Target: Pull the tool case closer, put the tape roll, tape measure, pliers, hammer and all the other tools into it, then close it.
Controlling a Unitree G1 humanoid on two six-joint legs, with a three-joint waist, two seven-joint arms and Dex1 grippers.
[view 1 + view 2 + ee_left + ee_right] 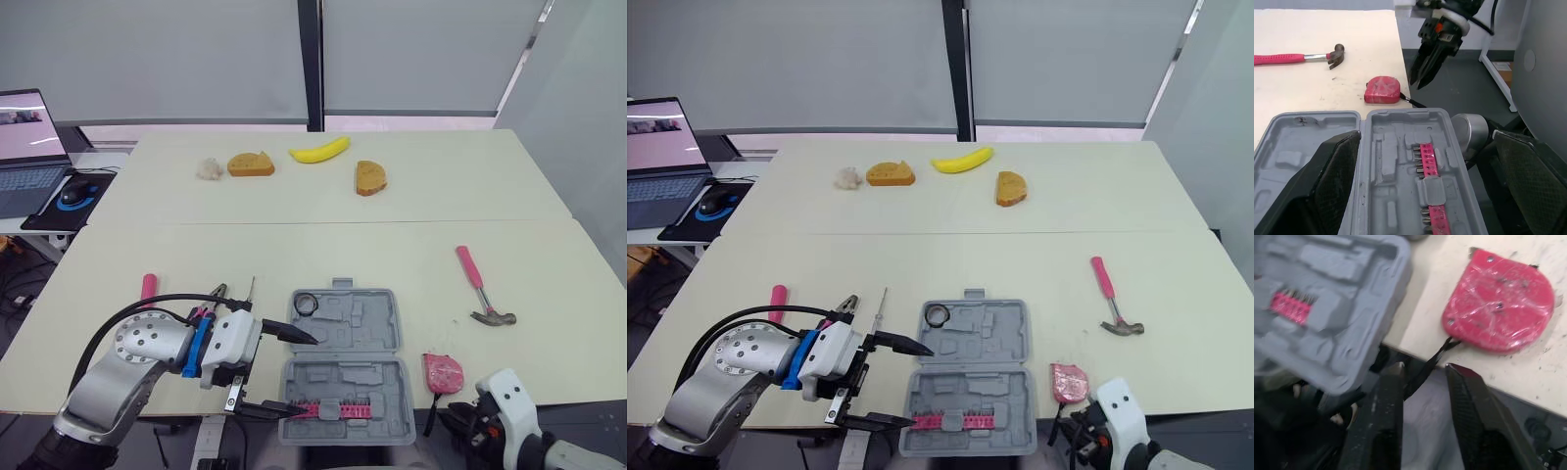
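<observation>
The grey tool case (pixel 372 323) lies open at the table's front middle, its near half over the edge. A black tape roll (pixel 307 304) sits in its far half, a pink bit holder (pixel 328 408) in the near half. My left gripper (pixel 284 372) stands wide open at the case's left side, fingers astride the near half (pixel 1400 161). The red tape measure (pixel 443 372) lies right of the case, the pink-handled hammer (pixel 480 289) farther right. Pliers (pixel 211 299) and a pink screwdriver (pixel 148 287) lie left. My right gripper (pixel 1422 369) hangs slightly open just past the table's front edge, the tape measure's black strap (pixel 1430 362) between its fingers.
On the far table lie two bread slices (pixel 251 164) (pixel 370 177), a banana (pixel 319 151) and a white crumpled lump (pixel 209 168). A laptop (pixel 29 147) and mouse (pixel 72 193) sit on a side desk at the far left. A thin metal tool (pixel 251 291) lies beside the pliers.
</observation>
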